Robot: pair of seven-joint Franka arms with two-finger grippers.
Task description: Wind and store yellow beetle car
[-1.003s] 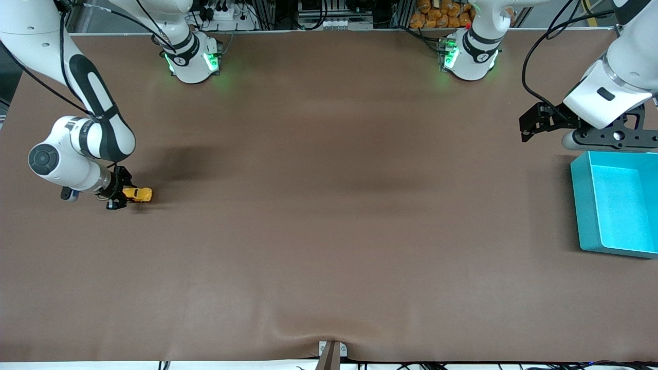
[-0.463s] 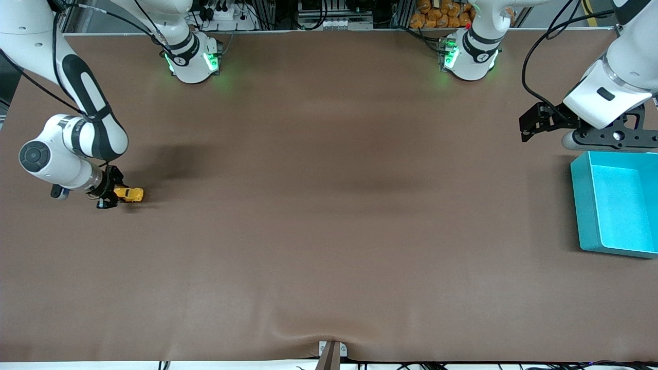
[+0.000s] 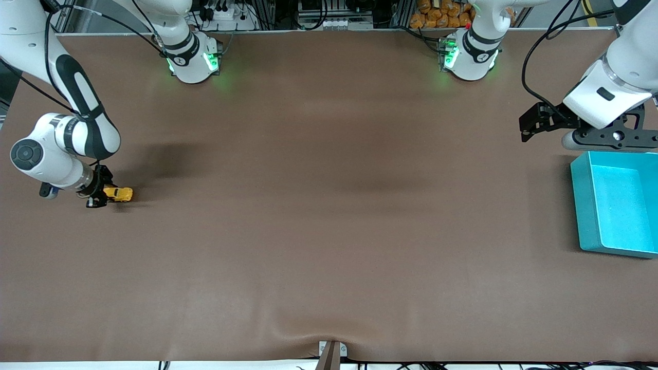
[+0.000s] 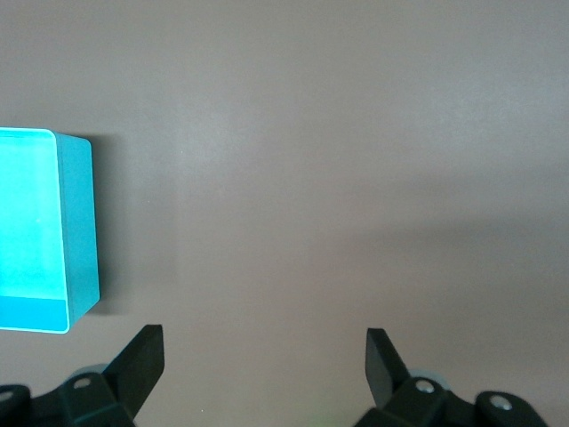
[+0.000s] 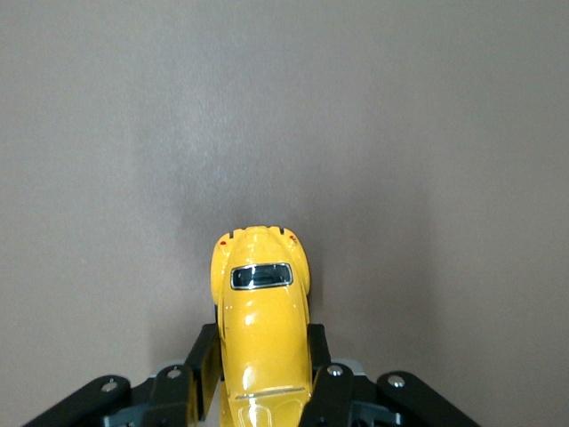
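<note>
The yellow beetle car [image 3: 119,193] is on the brown table at the right arm's end. My right gripper [image 3: 105,195] is shut on it, low at the table. In the right wrist view the car [image 5: 261,320] sits between the black fingers [image 5: 201,365], rounded end pointing away. My left gripper [image 3: 534,123] hangs open and empty above the table by the teal bin [image 3: 581,205] at the left arm's end. In the left wrist view the open gripper [image 4: 265,358] shows bare table between its fingers, with the bin [image 4: 78,231] to one side.
The teal bin is open-topped and looks empty. The two arm bases [image 3: 193,59] [image 3: 468,56] stand at the table's back edge. A small bracket [image 3: 331,352] sits at the table's near edge.
My right gripper has dragged the yellow car along the table toward the right arm's end. The left arm has not moved.
</note>
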